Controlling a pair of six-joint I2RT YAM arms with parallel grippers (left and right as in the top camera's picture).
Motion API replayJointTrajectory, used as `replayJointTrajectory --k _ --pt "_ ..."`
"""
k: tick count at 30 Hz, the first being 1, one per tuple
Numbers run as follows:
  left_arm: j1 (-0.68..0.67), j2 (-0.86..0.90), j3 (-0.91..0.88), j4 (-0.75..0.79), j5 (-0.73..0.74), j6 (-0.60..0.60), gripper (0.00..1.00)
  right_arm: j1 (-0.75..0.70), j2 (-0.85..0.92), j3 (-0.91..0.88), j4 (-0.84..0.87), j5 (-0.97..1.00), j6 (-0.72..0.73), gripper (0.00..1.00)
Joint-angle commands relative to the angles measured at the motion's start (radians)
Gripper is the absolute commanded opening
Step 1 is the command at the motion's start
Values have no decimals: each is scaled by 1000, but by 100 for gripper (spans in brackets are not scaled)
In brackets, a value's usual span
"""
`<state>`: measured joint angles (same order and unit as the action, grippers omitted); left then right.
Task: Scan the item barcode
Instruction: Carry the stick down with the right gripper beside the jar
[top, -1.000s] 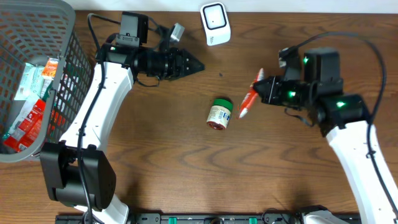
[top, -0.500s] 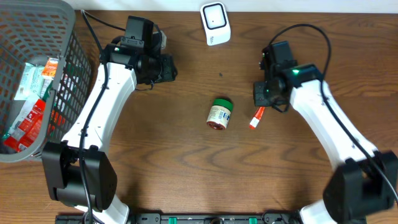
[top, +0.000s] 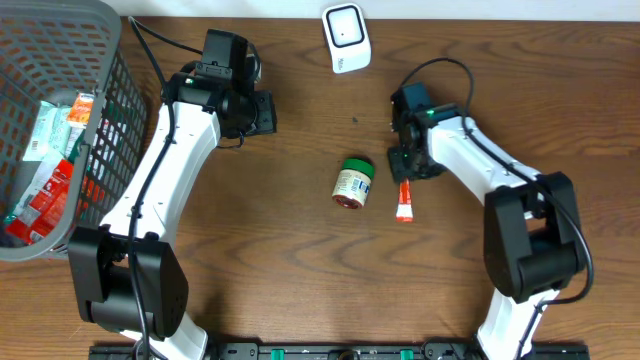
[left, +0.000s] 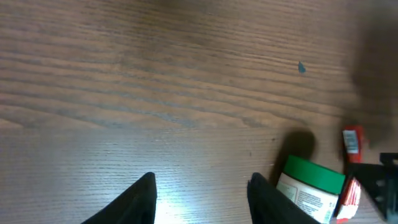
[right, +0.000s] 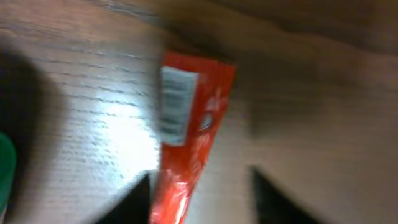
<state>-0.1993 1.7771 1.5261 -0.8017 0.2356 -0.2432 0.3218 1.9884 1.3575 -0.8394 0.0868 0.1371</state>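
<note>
- A brown wood-grain table (top: 250, 270) fills the overhead view, with a pale strip of wall along its top edge.
- At the far left stands a grey mesh basket (top: 112, 100) holding red and green packets; their print is too small to read.
- The left gripper (left: 202, 180) has folded back from pointing right and now aims down at bare wood, its fingers moderately apart with nothing between them.
- A white scanner (top: 345, 38) lies at the top centre, unmoved.
- The green-lidded jar (top: 353, 183) lies on its side mid-table where it was; its cream label carries fine print that cannot be read.
- The red tube (top: 405, 201), held up out to the right a second ago, now lies on the table just right of the jar.
- Its white barcode patch (right: 175, 102) faces up, its stripes blurred.
- The right gripper (right: 200, 177) has swung in toward the centre and hangs over the tube, jaws spread and gripping nothing.
</note>
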Motion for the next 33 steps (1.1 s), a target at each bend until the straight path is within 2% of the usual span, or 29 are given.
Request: replayJointTrajectory --k 1,5,7,8,11,12,17,25,29,33 --pt "-1 8 -6 -2 -13 -2 50 13 -16 26 -10 17 -50 72" --pt "-1 8 -6 -1 -13 -2 51 9 -57 84 -68 -8 -48 73" --pt "-1 8 -6 -2 -13 -2 51 7 -78 107 -110 -18 -27 67" --pt "-1 9 -6 -2 -13 -2 51 6 -89 112 -126 -18 -10 55" --pt "-1 9 -6 -4 -13 -2 50 -4 -100 112 -157 -23 48 4" --pt "-1 9 -6 -5 -13 -2 49 -8 -99 111 -167 -39 57 1" --pt "-1 10 -6 -10 -13 -2 48 -11 -95 34 -106 -93 57 1" --pt "-1 10 -6 -10 -13 -2 48 -11 -90 -133 112 -92 88 1" --pt "-1 10 -6 -10 -13 -2 48 -11 -90 -214 219 -92 122 5" --pt "-1 10 -6 -10 -13 -2 48 -11 -90 -238 252 -92 128 1"
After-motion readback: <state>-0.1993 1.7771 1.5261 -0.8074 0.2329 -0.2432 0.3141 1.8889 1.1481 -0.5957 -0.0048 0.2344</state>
